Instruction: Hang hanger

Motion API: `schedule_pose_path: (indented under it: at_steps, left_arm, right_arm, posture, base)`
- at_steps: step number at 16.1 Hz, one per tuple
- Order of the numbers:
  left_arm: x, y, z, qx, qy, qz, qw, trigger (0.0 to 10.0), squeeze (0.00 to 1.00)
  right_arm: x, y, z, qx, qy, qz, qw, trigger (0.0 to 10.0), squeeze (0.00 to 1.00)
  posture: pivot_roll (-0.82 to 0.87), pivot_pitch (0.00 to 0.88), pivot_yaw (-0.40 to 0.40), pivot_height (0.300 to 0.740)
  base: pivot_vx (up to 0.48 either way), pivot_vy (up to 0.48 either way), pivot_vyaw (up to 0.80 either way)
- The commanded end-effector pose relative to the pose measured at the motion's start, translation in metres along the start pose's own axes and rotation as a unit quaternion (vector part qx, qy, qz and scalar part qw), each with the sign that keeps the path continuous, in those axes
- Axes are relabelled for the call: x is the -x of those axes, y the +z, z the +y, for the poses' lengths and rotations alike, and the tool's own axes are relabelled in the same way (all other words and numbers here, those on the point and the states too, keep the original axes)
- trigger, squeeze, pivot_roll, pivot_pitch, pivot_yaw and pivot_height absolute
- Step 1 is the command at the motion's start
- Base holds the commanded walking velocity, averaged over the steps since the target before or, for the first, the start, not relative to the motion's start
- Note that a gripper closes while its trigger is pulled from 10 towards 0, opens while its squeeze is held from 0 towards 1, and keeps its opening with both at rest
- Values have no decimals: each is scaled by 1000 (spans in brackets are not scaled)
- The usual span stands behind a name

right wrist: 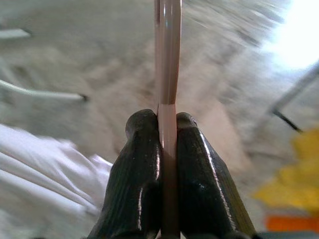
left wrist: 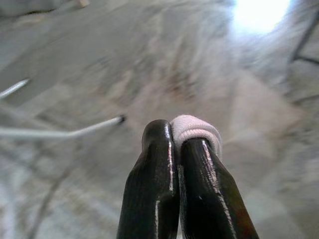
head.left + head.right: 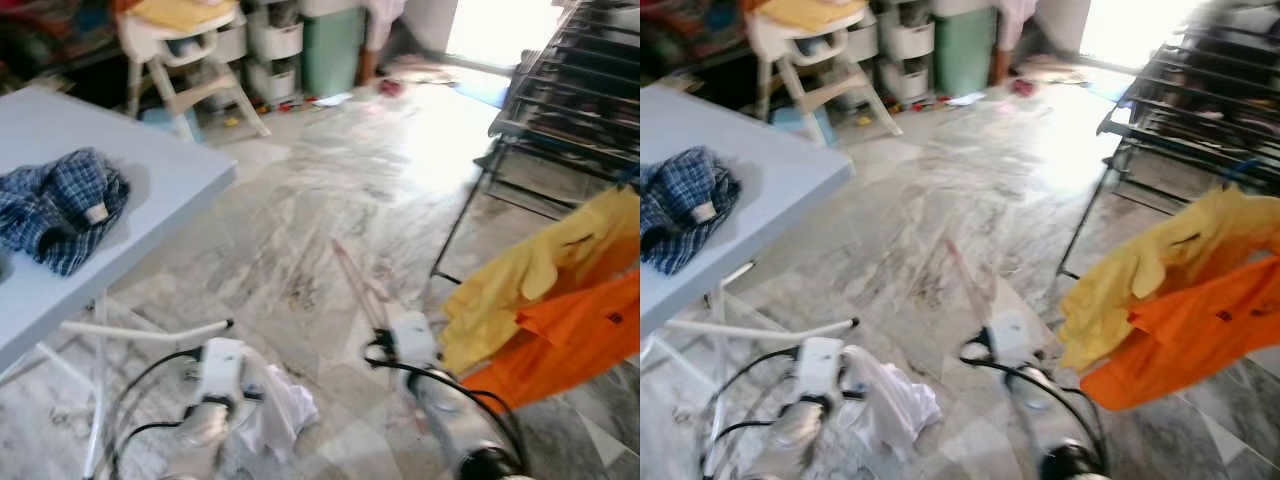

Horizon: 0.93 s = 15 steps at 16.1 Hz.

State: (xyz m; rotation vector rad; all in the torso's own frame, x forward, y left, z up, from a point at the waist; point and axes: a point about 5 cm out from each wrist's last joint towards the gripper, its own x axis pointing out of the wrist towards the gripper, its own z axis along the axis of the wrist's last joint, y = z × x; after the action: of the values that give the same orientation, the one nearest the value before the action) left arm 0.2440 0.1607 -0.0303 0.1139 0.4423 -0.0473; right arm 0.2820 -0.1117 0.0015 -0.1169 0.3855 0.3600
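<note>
pink plastic hanger [image 1: 167,59] is pinched in our right pincer [image 1: 167,124], left pincer [image 2: 185,137] clamping white cloth [image 3: 280,405]; we are carrying both toward the drying rack [image 3: 560,110], needing a bare rail.

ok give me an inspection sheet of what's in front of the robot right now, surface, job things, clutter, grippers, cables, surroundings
Surface: marbled grey floor; light blue table on the robot's left.
Job's things: pink hanger, a thin bar; white cloth bunched low between the arms; black drying rack on the right.
Clutter: blue checked garment crumpled on the table; yellow garment and orange garment draped on the right.
Grippers: left gripper jaws shut on a fold of the white cloth; right gripper jaws shut on the hanger.
Cables: black cables looping over both wrists.
Surroundings: white high chair, storage drawers, green bin; views blurred.
</note>
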Motion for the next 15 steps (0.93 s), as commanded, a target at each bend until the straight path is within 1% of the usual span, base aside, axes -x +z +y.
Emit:
schedule_pose_path:
  at_steps: [1, 5, 6, 8, 10, 11, 12, 15]
  left_arm:
    - [-3, 7, -5, -3, -9, -12, 1000, 10000, 0]
    - [-1, 4, -5, -6, -6, -9, 1000, 10000, 0]
    - [0, 2, -4, 0, -2, -5, 1000, 10000, 0]
    - [1, -1, -2, -11, 6, 2, 1000, 10000, 0]
    - [1, 0, 0, -13, 10, 2, 1000, 10000, 0]
    - [1, 0, 0, -14, 15, 2, 1000, 10000, 0]
    - [1, 0, 0, -16, 16, 3, 1000, 10000, 0]
    - [3, -2, -2, -21, 15, 6, 1000, 10000, 0]
  right_arm:
    - [3, -3, -6, 2, -4, 5, 1000, 10000, 0]
    - [4, -7, -2, -5, 7, 15, 1000, 10000, 0]
    - [4, -9, -2, -10, 3, 20, 1000, 10000, 0]
    - [5, -9, -3, -15, -2, 18, 1000, 10000, 0]
    - [4, -9, -4, -25, -4, 24, 999, 10000, 0]
    - [4, -8, -2, -22, 0, 20, 1000, 10000, 0]
    - [4, -6, -1, 0, -3, 11, 1000, 10000, 0]
    - [5, -7, 5, -6, 12, 2, 1000, 10000, 0]
  posture:
    - [-76, 0, -6, 740]
    - [-67, 0, -7, 740]
    - [-65, 0, -7, 740]
    - [-61, 0, -5, 740]
    - [-59, 0, -3, 740]
    - [-58, 0, -4, 740]
    - [-57, 0, -6, 740]
    - [-55, 0, -6, 740]
  base:
    - [0, 0, 438]
    - [0, 0, 0]
    - [0, 0, 0]
    - [0, 0, 0]
    - [0, 0, 0]
    - [0, 0, 0]
    - [0, 0, 0]
    - [-314, 0, 0]
